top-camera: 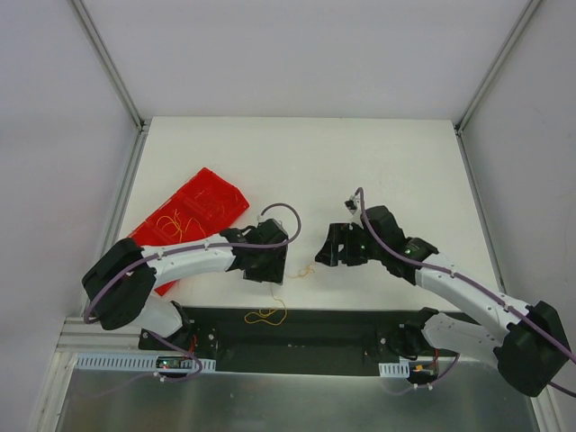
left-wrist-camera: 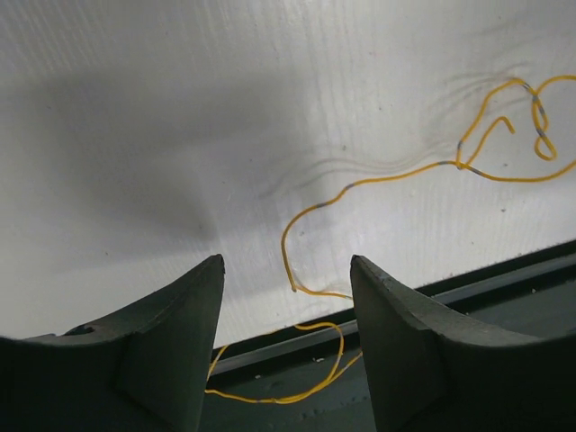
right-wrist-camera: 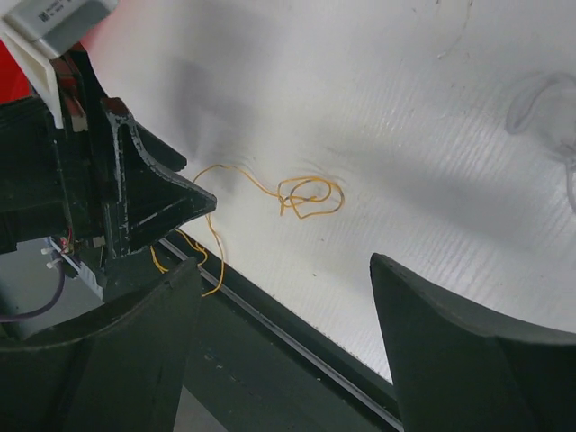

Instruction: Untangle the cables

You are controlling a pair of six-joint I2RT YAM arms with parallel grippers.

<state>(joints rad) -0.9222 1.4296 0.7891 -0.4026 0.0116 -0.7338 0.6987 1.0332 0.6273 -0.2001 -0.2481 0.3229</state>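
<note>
A thin yellow cable (top-camera: 302, 271) lies on the white table between my two grippers, with a small curly knot (right-wrist-camera: 310, 195) at one end. In the left wrist view it runs from the knot (left-wrist-camera: 538, 115) down to a bend just ahead of my open fingers, then on behind the right finger. A second yellow loop (top-camera: 265, 315) lies on the black base plate (top-camera: 342, 326) and shows under the left gripper (left-wrist-camera: 306, 382). My left gripper (top-camera: 269, 274) (left-wrist-camera: 286, 265) is open and empty. My right gripper (top-camera: 324, 247) (right-wrist-camera: 286, 265) is open and empty, to the right of the knot.
A red tray (top-camera: 209, 200) lies at the left of the table with more thin yellow and orange cables (top-camera: 171, 223) in it. The table's near edge meets the black rail (right-wrist-camera: 297, 346). The left gripper's body (right-wrist-camera: 135, 202) shows at the left of the right wrist view.
</note>
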